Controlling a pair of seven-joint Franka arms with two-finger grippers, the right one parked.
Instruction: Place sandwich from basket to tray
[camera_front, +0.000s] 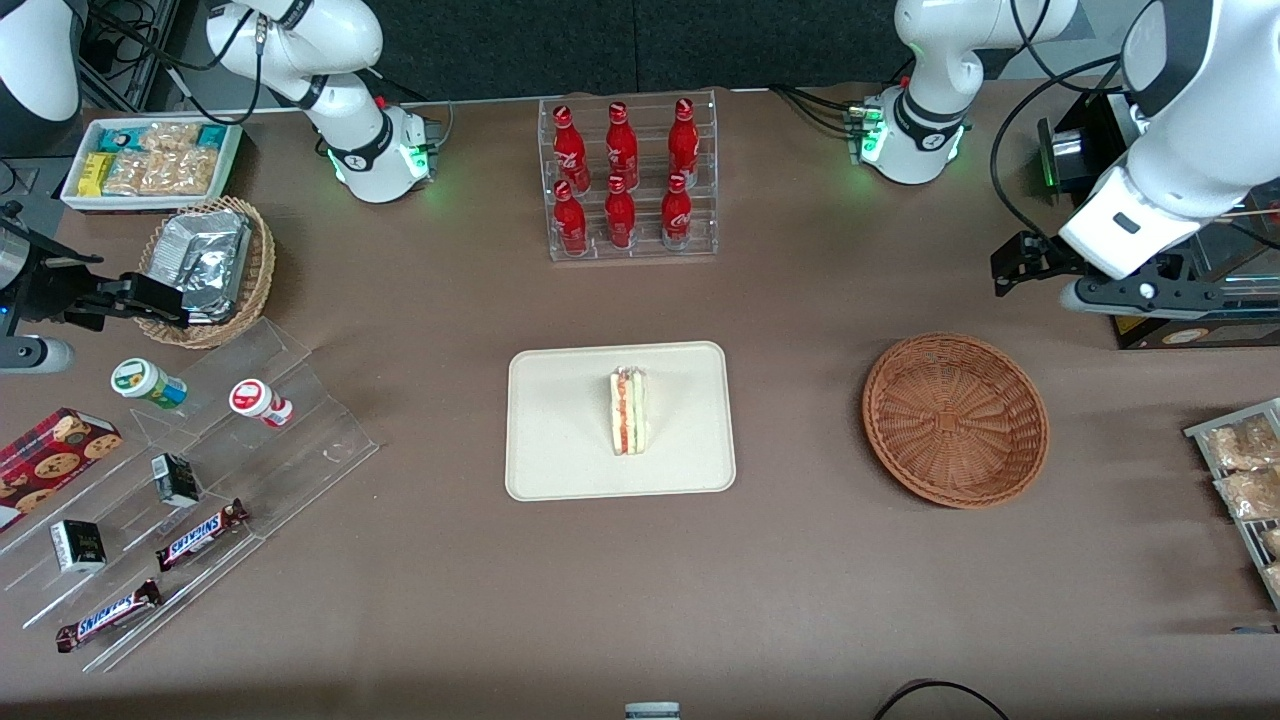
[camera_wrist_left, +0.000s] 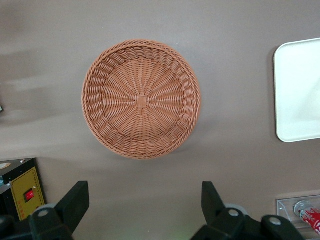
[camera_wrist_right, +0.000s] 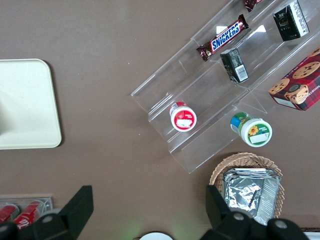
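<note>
The sandwich (camera_front: 629, 411) stands on its edge on the cream tray (camera_front: 560, 430) at the middle of the table, its red and green filling facing up. The reddish-brown basket (camera_front: 955, 418) is empty, beside the tray toward the working arm's end. My left gripper (camera_front: 1025, 265) hangs open and empty above the table, farther from the front camera than the basket. In the left wrist view the basket (camera_wrist_left: 141, 100) lies apart from the gripper (camera_wrist_left: 144, 200), and a corner of the tray (camera_wrist_left: 300, 90) shows. The sandwich is out of that view.
A clear rack of red bottles (camera_front: 628, 180) stands farther back than the tray. A stepped acrylic shelf with snacks (camera_front: 200, 470), a tan basket of foil packets (camera_front: 210, 270) and a white snack box (camera_front: 150, 160) lie toward the parked arm's end. A black box (camera_front: 1190, 310) sits near my gripper.
</note>
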